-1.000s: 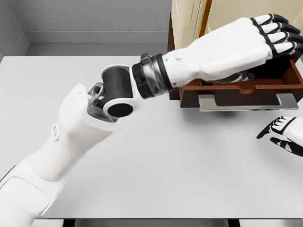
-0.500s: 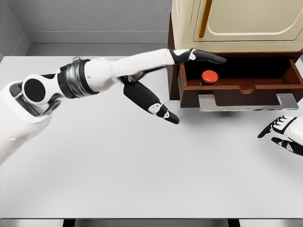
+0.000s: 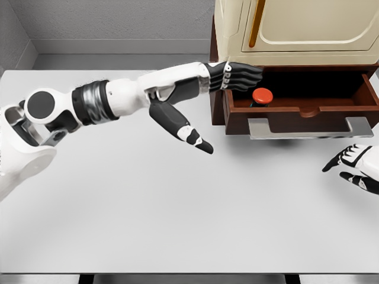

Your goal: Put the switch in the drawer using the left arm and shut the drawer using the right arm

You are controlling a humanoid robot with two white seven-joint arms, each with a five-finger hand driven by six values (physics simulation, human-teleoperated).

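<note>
The switch (image 3: 261, 96), a red button on a dark base, sits inside the open brown drawer (image 3: 302, 111) under a cream cabinet. My left hand (image 3: 228, 80) hovers at the drawer's left corner, fingers stretched out, thumb hanging down over the table, holding nothing. It is apart from the switch. My right hand (image 3: 354, 166) shows at the right edge, low on the table below the drawer's metal handle (image 3: 308, 127), its fingers relaxed and empty.
The cream cabinet (image 3: 296, 29) stands at the back right on the grey table (image 3: 177, 207). The drawer front juts out toward me over the table. A grey wall runs along the back.
My left hand has moved away from above the switch, which still sits in the drawer, and has drawn back leftward out of it. The right hand has stayed put.
</note>
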